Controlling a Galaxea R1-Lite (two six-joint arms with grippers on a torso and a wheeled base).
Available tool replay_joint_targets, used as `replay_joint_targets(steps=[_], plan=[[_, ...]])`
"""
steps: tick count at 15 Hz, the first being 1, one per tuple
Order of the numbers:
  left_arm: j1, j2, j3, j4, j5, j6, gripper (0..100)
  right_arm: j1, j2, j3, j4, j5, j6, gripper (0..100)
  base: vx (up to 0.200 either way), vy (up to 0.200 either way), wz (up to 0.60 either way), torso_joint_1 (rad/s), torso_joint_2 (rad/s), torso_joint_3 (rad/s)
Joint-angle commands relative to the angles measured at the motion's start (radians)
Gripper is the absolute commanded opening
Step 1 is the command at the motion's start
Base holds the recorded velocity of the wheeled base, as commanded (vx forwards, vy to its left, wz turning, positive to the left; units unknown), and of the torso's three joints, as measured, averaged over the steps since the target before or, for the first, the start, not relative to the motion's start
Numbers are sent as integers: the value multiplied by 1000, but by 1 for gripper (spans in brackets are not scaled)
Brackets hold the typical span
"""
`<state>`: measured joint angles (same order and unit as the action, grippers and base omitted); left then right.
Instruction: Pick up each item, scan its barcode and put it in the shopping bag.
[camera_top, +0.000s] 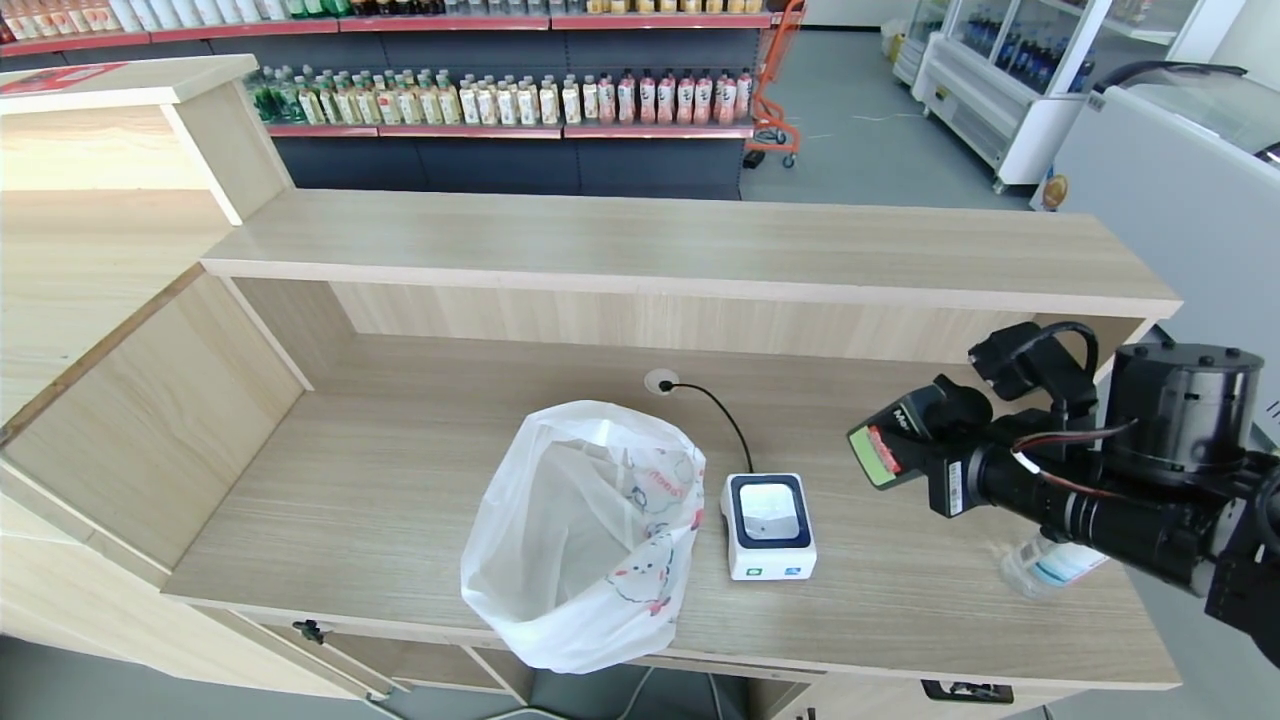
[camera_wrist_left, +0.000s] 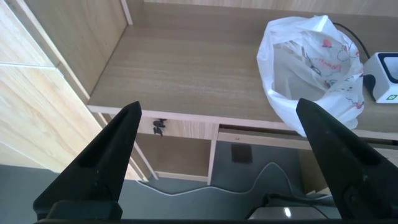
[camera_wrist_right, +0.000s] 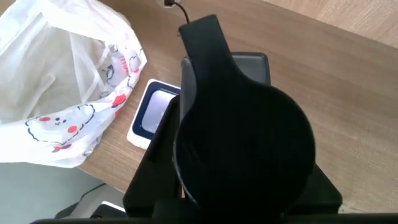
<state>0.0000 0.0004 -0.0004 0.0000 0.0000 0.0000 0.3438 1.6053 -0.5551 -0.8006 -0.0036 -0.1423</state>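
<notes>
1. Pack (camera_top: 885, 455): black, clamped in right gripper (camera_top: 935, 450) above counter (camera_top: 380, 500), right of scanner (camera_top: 768, 525). Judged light, stiff, smooth; a mid-body hold suits it.
2. Bottle (camera_top: 1045, 565): clear, lying at counter's right end. Likely light, slick, apt to roll; take across body.
3. Bag (camera_top: 585, 530): thin, floppy, mouth open, just left of scanner.
4. Left gripper (camera_wrist_left: 217, 109): fingers apart, empty, off counter's front edge.
</notes>
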Motion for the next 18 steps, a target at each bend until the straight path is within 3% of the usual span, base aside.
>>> replay_joint_targets(steps=[1,4,8,11,18], plan=[[0,0,0,0,0,0,100,4,-1,1,1,2,0,0,0,200,0,-2,12,2],[0,0,-1,0,0,-2,100,23,11,-31,11,11,12,0,0,200,0,-4,1,5],[0,0,0,0,0,-2,100,99,111,-177,121,10,208,0,0,200,0,4,11,0],[0,0,0,-2,0,-2,100,123,219,-221,127,8,242,0,0,200,0,4,2,4],[0,0,0,0,0,-3,100,165,410,-230,87,-3,188,0,0,0,0,0,0,0]])
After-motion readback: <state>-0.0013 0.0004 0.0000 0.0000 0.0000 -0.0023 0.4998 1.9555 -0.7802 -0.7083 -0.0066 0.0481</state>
